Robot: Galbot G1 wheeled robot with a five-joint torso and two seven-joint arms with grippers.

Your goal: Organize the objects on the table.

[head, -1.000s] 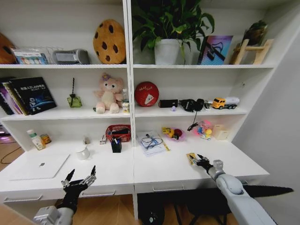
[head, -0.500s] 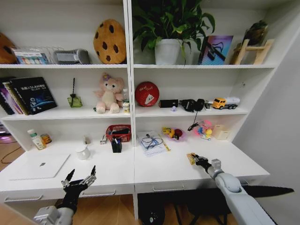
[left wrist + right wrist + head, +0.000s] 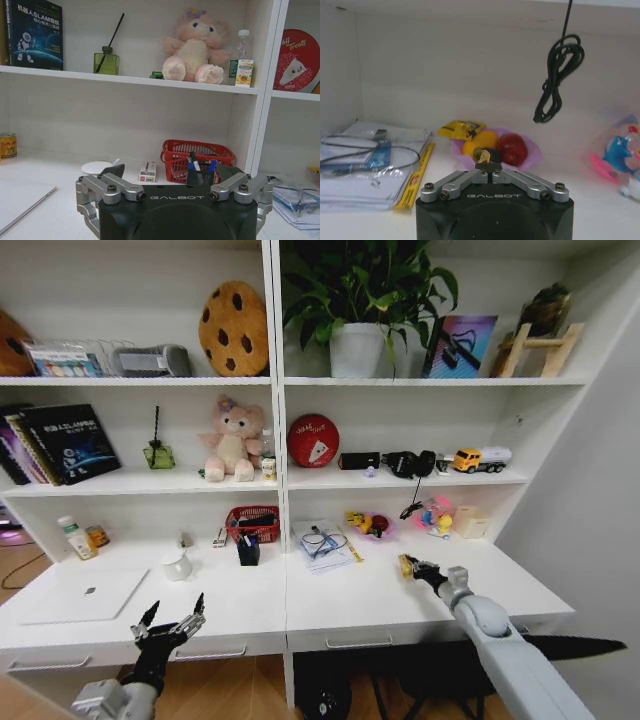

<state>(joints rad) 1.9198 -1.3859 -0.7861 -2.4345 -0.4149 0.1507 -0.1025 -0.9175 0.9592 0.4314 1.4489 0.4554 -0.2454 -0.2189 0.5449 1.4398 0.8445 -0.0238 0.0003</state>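
Note:
My right gripper (image 3: 410, 567) hovers just over the right half of the white table (image 3: 350, 605), shut on a small yellow object (image 3: 483, 158). Straight beyond its fingertips in the right wrist view sits a pink bowl of fruit (image 3: 492, 145). My left gripper (image 3: 170, 621) hangs open and idle above table height, in front of the table's front edge. On the left half lie a thin silver laptop (image 3: 85, 595), a white cup (image 3: 177, 566), a green-capped bottle (image 3: 72, 537) and a black pen holder (image 3: 248, 550).
A red basket (image 3: 253, 522) and a stack of papers with a cable (image 3: 325, 543) sit at the back of the table. A colourful toy (image 3: 437, 515) and a beige box (image 3: 470, 523) stand at the back right. A black cable (image 3: 559, 75) dangles from the shelf above.
My right gripper has moved a little toward the back of the table, carrying the small yellow object. The left arm has stayed still.

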